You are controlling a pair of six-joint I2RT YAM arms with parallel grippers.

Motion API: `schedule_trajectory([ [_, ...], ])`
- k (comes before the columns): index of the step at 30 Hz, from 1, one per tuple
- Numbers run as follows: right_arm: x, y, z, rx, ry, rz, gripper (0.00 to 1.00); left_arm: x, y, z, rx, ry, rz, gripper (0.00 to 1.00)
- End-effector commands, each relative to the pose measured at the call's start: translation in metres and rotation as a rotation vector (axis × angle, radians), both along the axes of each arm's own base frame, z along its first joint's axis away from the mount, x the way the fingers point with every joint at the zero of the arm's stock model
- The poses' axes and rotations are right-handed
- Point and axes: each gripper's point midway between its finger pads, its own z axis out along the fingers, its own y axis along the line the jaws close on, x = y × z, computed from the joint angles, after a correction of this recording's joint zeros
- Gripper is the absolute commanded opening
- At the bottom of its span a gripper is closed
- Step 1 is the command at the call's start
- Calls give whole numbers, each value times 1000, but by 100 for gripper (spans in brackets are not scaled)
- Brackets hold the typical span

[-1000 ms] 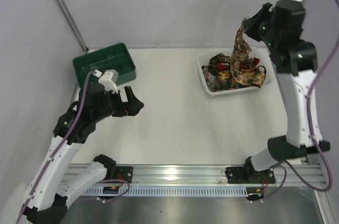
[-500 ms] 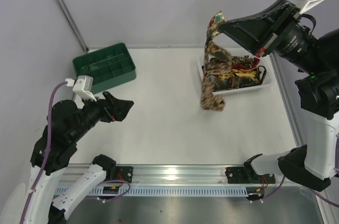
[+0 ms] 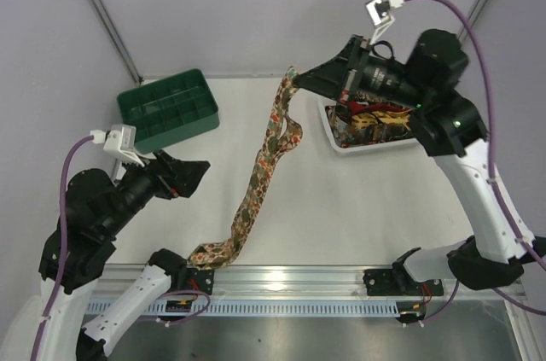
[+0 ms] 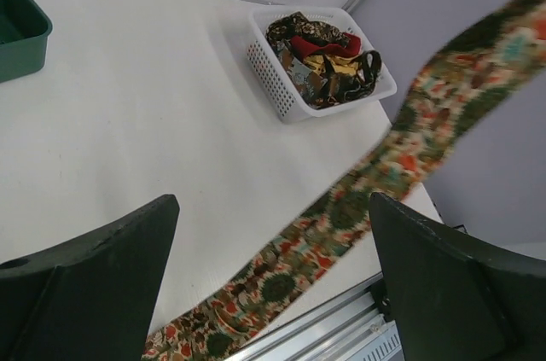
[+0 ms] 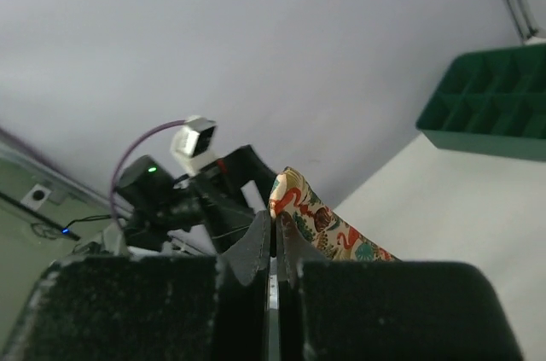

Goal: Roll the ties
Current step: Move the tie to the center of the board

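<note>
Tie now leftward, tail at edge

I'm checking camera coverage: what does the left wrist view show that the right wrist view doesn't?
Left wrist only: the white tray of remaining ties and the long stretch of the lifted tie over the table. Right wrist only: the right fingers pinched on that tie's end, plus the left arm. Both: the tie and the green crate.

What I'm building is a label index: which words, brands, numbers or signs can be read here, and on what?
None can be read in any view.
The tie carries only a floral print.
The green crate and the white tray show no lettering.
</note>
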Motion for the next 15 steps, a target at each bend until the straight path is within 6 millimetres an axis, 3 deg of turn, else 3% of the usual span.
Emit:
schedule_trajectory([
  [1,42,15,-13,-10,-44,-78,0,-10,3,11,-31,-7,2,100],
  [3,60,23,-29,-49,-30,-99,0,-14,4,7,-29,2,-4,100],
  [6,86,31,-74,-145,-1,-130,0,-16,1,0,-26,20,-22,100],
  [8,108,42,-127,-253,46,-139,0,-16,-1,-6,-21,34,-37,99],
  [11,137,52,-189,-380,74,-221,0,-16,-5,-17,-1,82,-56,97],
  [15,194,50,-249,-446,170,-442,0,-15,-6,-25,10,118,-59,96],
])
